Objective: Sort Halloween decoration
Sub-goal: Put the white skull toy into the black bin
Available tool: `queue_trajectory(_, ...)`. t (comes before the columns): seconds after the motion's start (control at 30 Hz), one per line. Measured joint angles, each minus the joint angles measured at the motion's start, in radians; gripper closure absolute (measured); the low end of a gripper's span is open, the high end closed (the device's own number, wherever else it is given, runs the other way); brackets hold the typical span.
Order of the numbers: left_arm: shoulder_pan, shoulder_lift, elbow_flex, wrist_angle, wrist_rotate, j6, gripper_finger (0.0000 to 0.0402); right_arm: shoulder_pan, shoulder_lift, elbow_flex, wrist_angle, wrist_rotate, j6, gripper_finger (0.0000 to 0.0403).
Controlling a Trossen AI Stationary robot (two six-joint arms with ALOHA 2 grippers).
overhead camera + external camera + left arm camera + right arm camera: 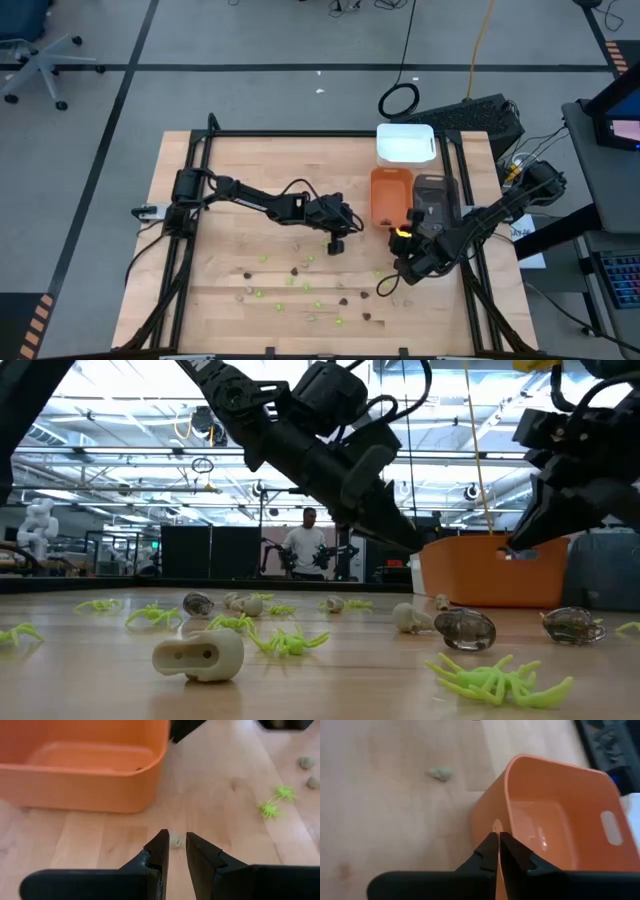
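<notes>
Halloween decoration pieces lie scattered on the near half of the table (300, 280): lime-green spiders (495, 680), dark brown bugs (465, 628) and pale skulls (200, 655). My left gripper (176, 836) slants down toward the table left of the orange tray (390, 195). It is open by a narrow gap with nothing between the fingers. A small pale piece (175, 842) lies on the wood just beyond its fingertips. My right gripper (497, 838) is shut and slants down over the orange tray's near rim (492, 795). I see nothing in it.
A white tray (405, 143) stands behind the orange one, and a grey tray (432, 195) stands to its right. Two green spiders (272, 805) lie near my left gripper. The two grippers (338, 243) (403, 230) are close together. A person stands in the room behind the table (305, 545).
</notes>
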Motion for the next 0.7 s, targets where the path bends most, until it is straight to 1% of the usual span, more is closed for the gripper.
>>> queue_trajectory(0.2, 0.000, 0.005, 0.000, -0.006, 0.002, 0.000, 0.0335, 0.003, -0.015, 0.000, 0.059, -0.011, 0.022, 0.0399)
queue_trajectory(0.37, 0.011, 0.033, 0.000, 0.030, -0.006, 0.008, 0.0336, 0.051, -0.055, 0.000, 0.202, -0.066, 0.026, 0.0399)
queue_trajectory(0.43, 0.019, 0.044, -0.001, 0.036, -0.011, 0.010, 0.0336, 0.069, -0.053, 0.000, 0.266, -0.108, 0.022, 0.0399)
queue_trajectory(0.53, 0.031, 0.075, 0.000, 0.076, -0.031, 0.010, 0.0336, 0.086, -0.024, 0.001, 0.343, -0.193, 0.030, 0.0399)
queue_trajectory(0.7, 0.044, 0.119, -0.002, 0.121, -0.036, 0.027, 0.0336, 0.120, 0.056, 0.001, 0.423, -0.195, 0.052, 0.0399)
